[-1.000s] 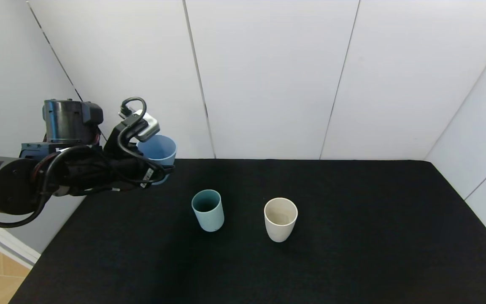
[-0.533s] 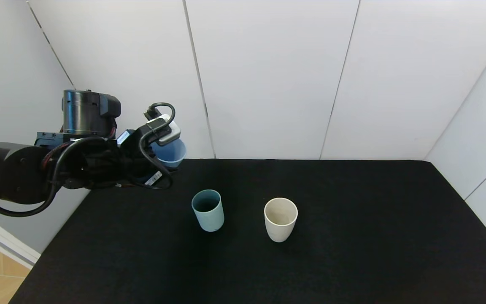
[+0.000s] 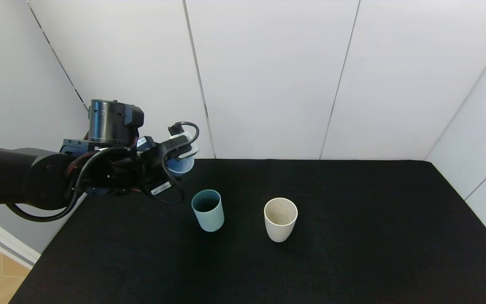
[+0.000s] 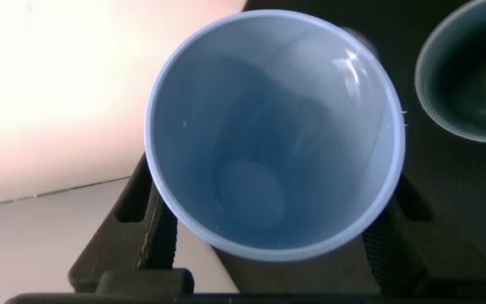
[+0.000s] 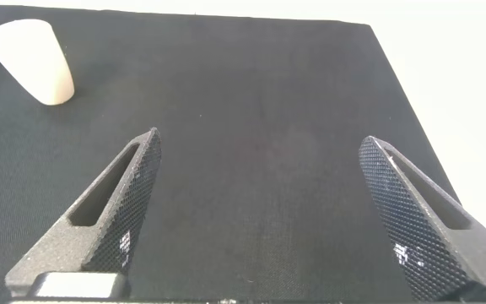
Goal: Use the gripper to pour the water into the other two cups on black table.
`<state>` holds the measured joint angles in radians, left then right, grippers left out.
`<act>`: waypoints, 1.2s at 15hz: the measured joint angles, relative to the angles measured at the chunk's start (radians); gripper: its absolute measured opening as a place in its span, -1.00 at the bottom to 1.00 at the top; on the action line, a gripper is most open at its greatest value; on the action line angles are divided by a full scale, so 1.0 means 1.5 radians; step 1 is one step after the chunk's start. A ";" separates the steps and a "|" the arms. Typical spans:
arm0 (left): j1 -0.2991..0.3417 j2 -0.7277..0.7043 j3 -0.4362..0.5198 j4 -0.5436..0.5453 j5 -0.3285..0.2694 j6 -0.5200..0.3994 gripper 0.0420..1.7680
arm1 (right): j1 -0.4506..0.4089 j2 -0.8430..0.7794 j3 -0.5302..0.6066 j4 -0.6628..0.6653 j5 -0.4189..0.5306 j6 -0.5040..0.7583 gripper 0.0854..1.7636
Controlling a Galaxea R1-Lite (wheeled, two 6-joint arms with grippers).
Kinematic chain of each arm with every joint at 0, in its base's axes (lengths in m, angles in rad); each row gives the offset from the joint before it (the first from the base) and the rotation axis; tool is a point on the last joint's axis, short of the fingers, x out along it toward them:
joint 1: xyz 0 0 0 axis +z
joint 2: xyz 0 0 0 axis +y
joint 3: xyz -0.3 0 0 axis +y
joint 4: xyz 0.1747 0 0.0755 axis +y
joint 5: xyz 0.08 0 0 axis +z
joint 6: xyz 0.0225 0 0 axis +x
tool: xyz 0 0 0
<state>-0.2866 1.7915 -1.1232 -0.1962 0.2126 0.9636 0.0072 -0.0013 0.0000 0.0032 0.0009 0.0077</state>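
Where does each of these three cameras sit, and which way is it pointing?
Head: high on the robot, facing forward and down at the black table; the left arm shows, carrying a blue cup.
Left wrist: behind the left pincer, looking straight into the blue cup; fingers flank it.
Right wrist: low over the table, looking past the open right pincer.
Shared: the teal cup shows in head and left wrist; the cream cup in head and right wrist.

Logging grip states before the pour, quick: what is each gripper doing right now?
Left gripper: shut on the light blue cup, held above the black table.
Right gripper: open, holding nothing.
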 joint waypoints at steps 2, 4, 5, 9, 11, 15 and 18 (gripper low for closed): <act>-0.009 0.002 0.007 0.000 0.014 0.022 0.38 | 0.000 0.000 0.000 0.000 0.000 0.000 0.94; -0.017 0.003 0.014 0.000 0.029 0.034 0.38 | 0.000 0.000 0.000 0.000 0.001 0.000 0.94; -0.020 0.003 0.017 -0.001 0.032 0.040 0.38 | 0.000 0.000 0.000 0.000 0.000 0.000 0.94; -0.022 0.003 0.028 0.000 0.036 0.073 0.38 | 0.000 0.000 0.000 0.000 0.000 0.000 0.94; -0.023 0.002 0.029 -0.001 0.053 0.098 0.38 | 0.000 0.000 0.000 0.000 0.000 0.000 0.94; -0.027 0.002 0.030 0.000 0.059 0.128 0.37 | 0.000 0.000 0.000 0.000 0.000 0.000 0.94; -0.031 0.002 0.030 0.000 0.080 0.170 0.37 | 0.000 0.000 0.000 0.000 0.001 0.000 0.94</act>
<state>-0.3338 1.7938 -1.0785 -0.1966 0.3328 1.2181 0.0077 -0.0013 0.0000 0.0032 0.0017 0.0072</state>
